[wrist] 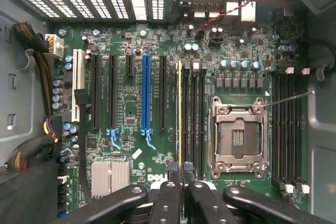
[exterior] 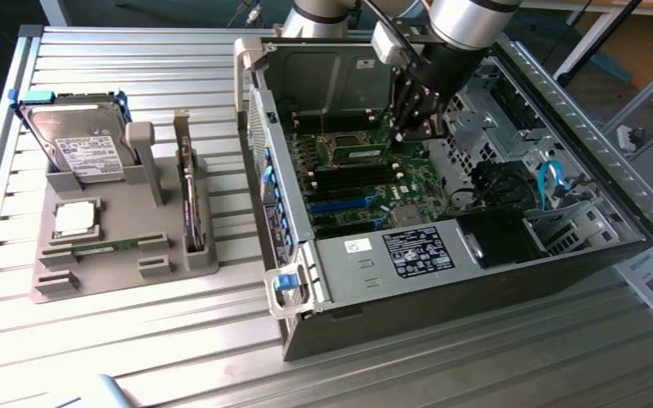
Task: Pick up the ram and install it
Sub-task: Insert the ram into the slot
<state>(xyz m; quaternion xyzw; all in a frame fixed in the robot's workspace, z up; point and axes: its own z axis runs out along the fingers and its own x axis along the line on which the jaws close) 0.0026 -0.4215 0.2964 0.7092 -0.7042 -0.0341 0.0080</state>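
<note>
Sunlit slatted metal table (exterior: 133,340), bright glare

An open dark-grey desktop computer case (exterior: 338,336) lies on its side on a ribbed silver metal table (exterior: 133,340). Inside it sits a green motherboard (wrist: 126,129) with an empty square silver processor socket (wrist: 237,137), a long blue expansion slot (wrist: 146,95) among black ones, and a finned silver heatsink (wrist: 110,176). A curved blue cable (exterior: 547,183) loops inside the case. Toward the exterior view's left, a grey plastic holder tray (exterior: 99,268) carries a large silver hard drive with a white label (exterior: 77,144), standing on edge, and a square silver processor chip (exterior: 75,219) lying flat.
</note>
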